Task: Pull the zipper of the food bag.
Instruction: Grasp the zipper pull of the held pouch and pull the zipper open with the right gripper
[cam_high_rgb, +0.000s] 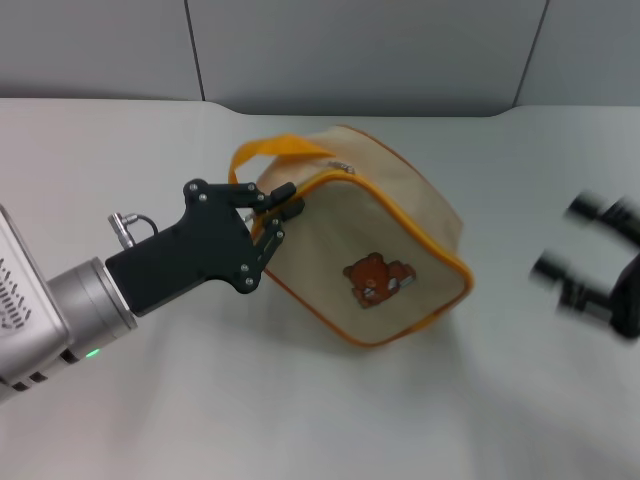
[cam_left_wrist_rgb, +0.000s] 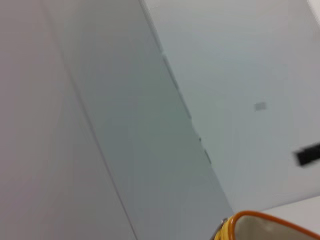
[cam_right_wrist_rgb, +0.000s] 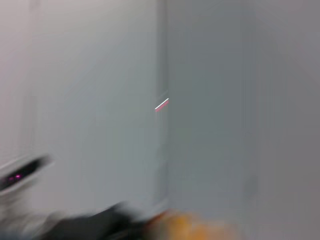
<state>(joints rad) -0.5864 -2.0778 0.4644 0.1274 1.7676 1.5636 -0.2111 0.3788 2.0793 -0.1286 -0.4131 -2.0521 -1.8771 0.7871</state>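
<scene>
Left gripper (cam_high_rgb: 283, 207), fingers pinched together on the zipper (cam_high_rgb: 345, 170) end of the food bag (cam_high_rgb: 385, 255). Right gripper (cam_high_rgb: 590, 262), blurred, well apart from the bag; its fingers are spread wide open.

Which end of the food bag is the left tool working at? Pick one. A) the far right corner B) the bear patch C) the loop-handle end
C: the left tool sits at the food bag's corner beside the orange loop handle, away from the bear patch.

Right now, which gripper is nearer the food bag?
Left. The left gripper is at the food bag's orange-trimmed corner, below the handle; the right gripper hangs apart, off the bag's far side.
</scene>
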